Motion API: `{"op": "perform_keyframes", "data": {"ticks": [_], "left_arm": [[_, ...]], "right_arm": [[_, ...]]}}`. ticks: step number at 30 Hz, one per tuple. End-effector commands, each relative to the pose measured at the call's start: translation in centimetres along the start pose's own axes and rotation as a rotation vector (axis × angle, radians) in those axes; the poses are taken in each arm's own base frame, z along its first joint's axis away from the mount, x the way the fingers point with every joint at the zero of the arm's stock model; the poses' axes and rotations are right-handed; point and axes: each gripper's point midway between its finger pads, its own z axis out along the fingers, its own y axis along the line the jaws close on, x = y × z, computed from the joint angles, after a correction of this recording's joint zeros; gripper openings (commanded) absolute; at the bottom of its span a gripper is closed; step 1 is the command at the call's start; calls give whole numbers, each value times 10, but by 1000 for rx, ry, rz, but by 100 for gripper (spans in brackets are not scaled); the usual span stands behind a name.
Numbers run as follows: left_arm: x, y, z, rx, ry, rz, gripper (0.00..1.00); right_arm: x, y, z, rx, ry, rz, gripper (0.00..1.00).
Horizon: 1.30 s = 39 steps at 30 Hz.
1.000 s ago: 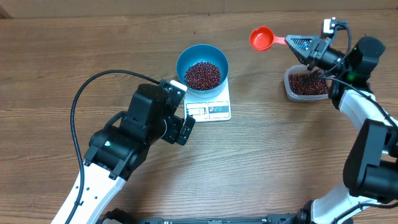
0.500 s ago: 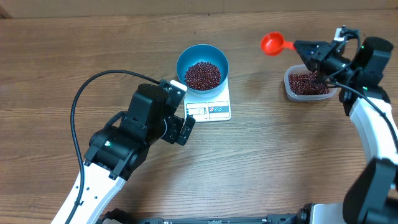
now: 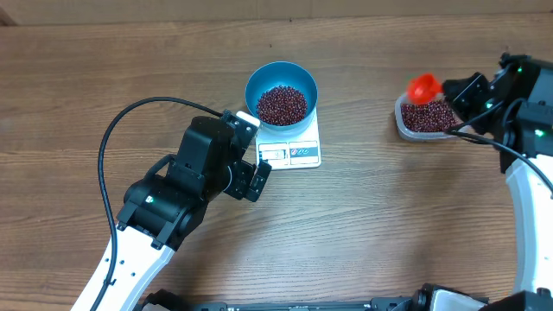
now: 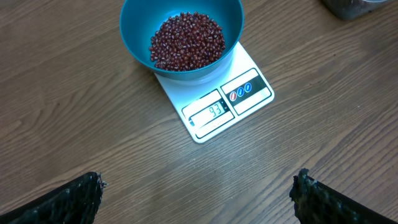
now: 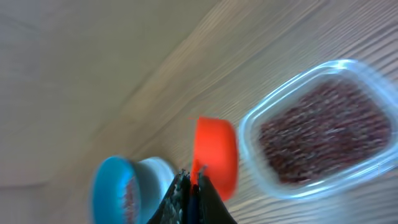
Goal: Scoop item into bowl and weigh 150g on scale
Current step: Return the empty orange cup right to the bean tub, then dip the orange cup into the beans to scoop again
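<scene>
Checking progress from the left wrist view: the blue bowl (image 4: 134, 37) sits on the scale (image 4: 252, 70), and a heap of beans (image 4: 186, 40) covers its bottom. The display (image 4: 216, 111) reads ninety-three as best I can make out, so I judge the load well short of the target, with several more scoops to go. The clear tub (image 3: 423, 117) stands off to the right, well apart from the scale, and has plenty of beans left in it.

The right gripper (image 3: 451, 90) is clenched on the handle of the red scoop (image 3: 423, 86), which hangs at the tub's rim on the side toward the bowl. The right wrist view is smeared, so I cannot tell whether the scoop is loaded or empty, or whether it touches the beans.

The left gripper (image 4: 199, 183) has its fingers (image 4: 84, 196) spread fully wide, grasping nothing. It hovers over the bare table (image 4: 93, 124) just in front of the scale, touching neither scale nor bowl.
</scene>
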Motion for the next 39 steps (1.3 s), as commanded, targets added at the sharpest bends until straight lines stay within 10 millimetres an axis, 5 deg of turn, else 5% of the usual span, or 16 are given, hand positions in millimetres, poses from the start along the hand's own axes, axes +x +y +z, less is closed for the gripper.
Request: {"op": "perform_keyframes", "data": {"ticks": [1, 14, 28, 39], "left_arm": [[-6, 0, -6, 10, -25, 11, 100], [-6, 0, -6, 10, -25, 11, 100], [-6, 0, -6, 10, -25, 11, 100], [-6, 0, -6, 10, -24, 11, 100]], "right_arm": [[-31, -16, -25, 178, -133, -146, 4], [-19, -39, -14, 333, -39, -501, 4], [16, -85, 50, 404, 173, -480, 4], [13, -106, 57, 500, 171, -486, 4]]}}
